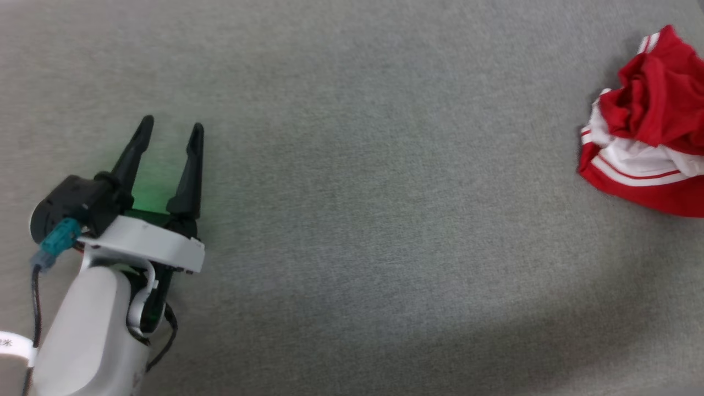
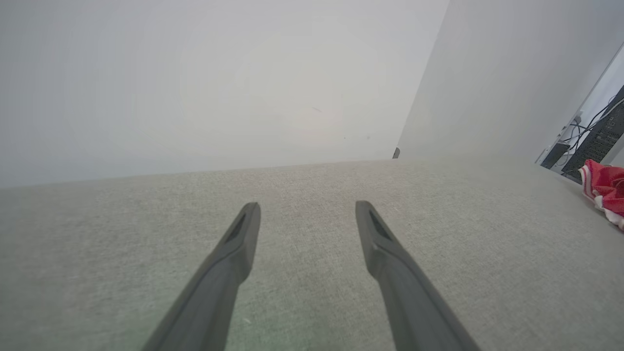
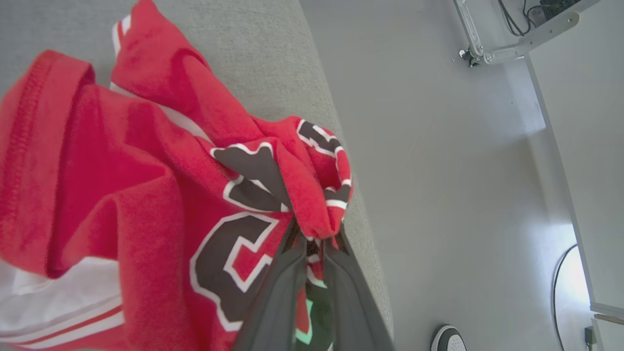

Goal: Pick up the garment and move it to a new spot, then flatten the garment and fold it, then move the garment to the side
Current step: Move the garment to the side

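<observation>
The garment (image 1: 649, 126), a red jersey with white sleeves and stripe trim, lies bunched at the right edge of the grey table in the head view. It also shows small at the far right of the left wrist view (image 2: 607, 190). In the right wrist view my right gripper (image 3: 314, 234) is shut on a fold of the garment (image 3: 146, 195) beside its black-and-white lettering. My left gripper (image 1: 171, 129) stands open over bare table at the lower left, far from the cloth; its fingers (image 2: 243, 229) hold nothing.
The grey cloth-covered table (image 1: 352, 220) stretches wide between my left gripper and the garment. Its right edge (image 3: 341, 122) runs close past the bunched cloth. Beyond it lie pale floor, a shoe (image 3: 448, 339) and cables (image 2: 585, 126).
</observation>
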{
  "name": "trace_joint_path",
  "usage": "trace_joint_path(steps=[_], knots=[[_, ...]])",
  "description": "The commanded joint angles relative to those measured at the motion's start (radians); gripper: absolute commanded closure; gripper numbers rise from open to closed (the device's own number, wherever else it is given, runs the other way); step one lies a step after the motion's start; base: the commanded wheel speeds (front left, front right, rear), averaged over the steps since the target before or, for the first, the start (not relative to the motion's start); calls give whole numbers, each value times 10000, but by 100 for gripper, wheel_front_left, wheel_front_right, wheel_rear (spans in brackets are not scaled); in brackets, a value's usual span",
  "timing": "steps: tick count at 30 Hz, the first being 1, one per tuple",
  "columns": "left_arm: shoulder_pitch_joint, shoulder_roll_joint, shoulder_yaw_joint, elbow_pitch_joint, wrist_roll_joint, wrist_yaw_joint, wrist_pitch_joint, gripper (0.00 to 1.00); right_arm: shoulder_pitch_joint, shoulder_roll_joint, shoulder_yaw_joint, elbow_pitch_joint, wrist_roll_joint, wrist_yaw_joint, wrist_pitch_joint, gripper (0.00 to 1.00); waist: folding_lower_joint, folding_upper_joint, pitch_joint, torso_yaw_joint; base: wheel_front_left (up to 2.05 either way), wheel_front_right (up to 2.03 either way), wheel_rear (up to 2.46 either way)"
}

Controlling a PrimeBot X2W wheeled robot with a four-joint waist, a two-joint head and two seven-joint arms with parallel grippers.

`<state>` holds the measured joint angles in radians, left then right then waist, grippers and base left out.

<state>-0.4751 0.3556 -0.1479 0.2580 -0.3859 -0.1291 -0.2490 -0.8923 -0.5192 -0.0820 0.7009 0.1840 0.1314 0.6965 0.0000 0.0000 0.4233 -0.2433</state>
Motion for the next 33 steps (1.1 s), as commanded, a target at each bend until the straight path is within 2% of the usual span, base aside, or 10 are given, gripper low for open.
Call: trace_joint_path(steps=[1,6,13,25,26,27,29,30,31,33], knots=[[-108,43,-13,-14,26,-11,20,0,-65,7,-50,-59,18,-16,16,100,0,0,508,-476,0,0,0],[-337,31,-215,-49,-3,-13,57,0,171,167,-410,32,-112,-16,68,100,0,0,685,-323,0,0,0],[-502,-32,-424,7,-57,-13,69,0,40,746,-1257,966,-527,-17,228,100,0,0,816,139,0,0,0],[-403,-202,-539,228,-232,15,-16,0,-553,1369,-3826,2730,-1913,-4,349,100,0,0,657,753,0,0,0],[-377,-220,-529,254,-257,17,-29,0,-591,1372,-3982,2791,-2086,-4,313,82,0,0,602,779,0,0,0],[-341,-233,-515,280,-273,17,-49,0,-640,1383,-4156,2887,-2220,-4,311,71,0,0,541,796,0,0,0],[-254,-225,-491,360,-285,19,-69,0,-683,1456,-4480,3003,-2558,-3,419,60,0,0,360,794,0,0,0],[-214,-232,-462,381,-305,22,-78,0,-715,1498,-4568,3061,-2736,-4,531,51,0,0,251,780,0,0,0],[-159,-240,-449,413,-300,27,-77,0,-760,1547,-4655,3104,-2868,-4,639,0,0,0,130,768,0,0,0],[-45,-273,-392,472,-348,35,-109,0,-869,1544,-4920,3034,-3182,-4,662,0,0,0,-137,732,0,0,0]])
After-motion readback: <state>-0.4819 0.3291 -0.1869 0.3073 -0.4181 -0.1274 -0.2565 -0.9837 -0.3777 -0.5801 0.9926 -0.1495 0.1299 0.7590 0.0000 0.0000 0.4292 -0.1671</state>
